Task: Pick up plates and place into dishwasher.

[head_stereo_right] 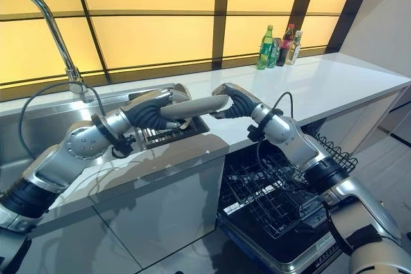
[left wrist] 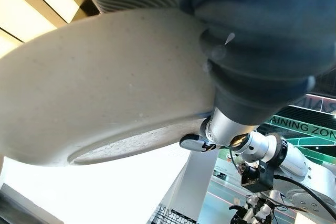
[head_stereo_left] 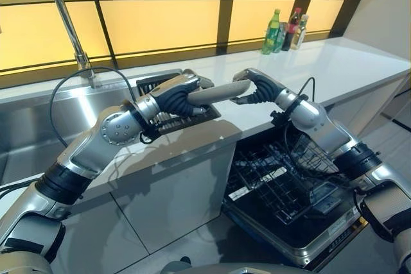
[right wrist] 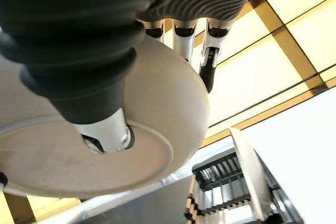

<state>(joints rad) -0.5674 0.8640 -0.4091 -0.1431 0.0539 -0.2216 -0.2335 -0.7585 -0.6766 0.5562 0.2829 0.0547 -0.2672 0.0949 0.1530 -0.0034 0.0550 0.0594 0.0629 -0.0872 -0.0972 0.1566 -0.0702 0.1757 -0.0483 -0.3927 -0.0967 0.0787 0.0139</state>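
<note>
A pale beige plate [head_stereo_left: 218, 93] hangs nearly level above the white counter [head_stereo_left: 334, 68], held between both hands over the counter's near edge. The left hand [head_stereo_left: 176, 96] grips its left rim, dark cover on top and fingers curled around the edge. The right hand [head_stereo_left: 257, 88] pinches the opposite rim; in the right wrist view its thumb [right wrist: 105, 135] presses the plate's underside at the foot ring while its fingers [right wrist: 209, 66] wrap over the far edge. The left wrist view shows the plate's underside [left wrist: 105, 93] from close up, with the left hand's dark-covered thumb [left wrist: 195, 141] at its rim.

Just behind the plate a black dish rack [head_stereo_left: 168, 120] sits on the counter beside the steel sink [head_stereo_left: 26, 133] and its tall faucet [head_stereo_left: 64, 11]. The right wrist view shows another plate [right wrist: 251, 174] standing on edge in that rack.

Below and to the right, the dishwasher [head_stereo_left: 289, 190] stands open, its wire basket [head_stereo_right: 270, 190] pulled out with open room above it. Three bottles [head_stereo_left: 282, 30] stand close together at the back of the counter by the window.
</note>
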